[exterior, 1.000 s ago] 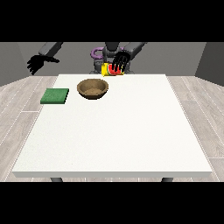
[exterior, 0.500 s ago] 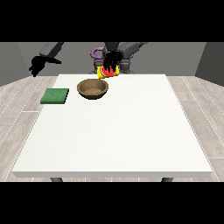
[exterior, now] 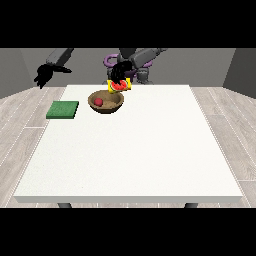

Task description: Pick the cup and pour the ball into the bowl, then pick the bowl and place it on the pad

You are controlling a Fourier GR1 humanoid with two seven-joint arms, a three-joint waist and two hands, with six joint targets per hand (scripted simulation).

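Now that the red ball (exterior: 99, 102) is sitting inside the bowl (exterior: 106, 102), where none showed a second ago, pouring looks finished; the hand at the view's right (exterior: 119, 74) is clamping its fingers on the tilted cup (exterior: 119, 86) above the rim, while the bowl awaits moving to the green pad (exterior: 63, 109).

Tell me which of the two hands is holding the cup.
The hand at the view's right, above the bowl's far rim, holds the yellow cup tipped. The hand at the view's left hangs off the table, holding nothing.
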